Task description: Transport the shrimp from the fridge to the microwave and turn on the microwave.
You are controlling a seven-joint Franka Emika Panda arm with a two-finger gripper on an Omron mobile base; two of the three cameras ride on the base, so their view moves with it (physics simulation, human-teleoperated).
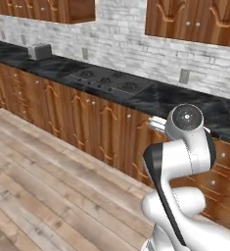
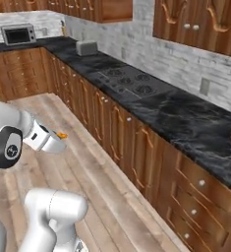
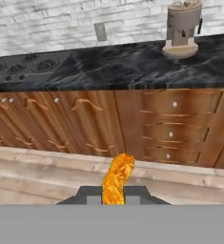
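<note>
**Shrimp in the jaws, out on the kitchen floor**

Pale wood planks (image 1: 48, 181) run across the floor, and along the far side stretches a row of brown wooden cabinets (image 1: 87, 122) with small round knobs, topped by a glossy black marbled counter (image 2: 186, 118). Set into that counter is a flat black cooktop (image 2: 129, 81) with four ringed burners. A boxy grey toaster (image 1: 39, 51) sits further left along the counter. Behind it all, a whitewashed brick wall (image 1: 121, 39) with grey outlet plates, and more carved wooden cupboards (image 2: 200, 24) overhead. In the hand view a beige coffee machine (image 3: 182, 28) stands on the counter to the right. Far off in the corner of the right base view, a small silver-framed microwave (image 2: 18, 34) rests on the countertop.

The gripper (image 3: 114, 193) is nearly closed, its dark fingers pinched on the shrimp (image 3: 117, 178) — a curved, bumpy orange piece poking up between the tips. In the right base view the shrimp (image 2: 62, 135) shows as an orange speck at the end of the white arm, held above the floor, well apart from the cabinets.
</note>
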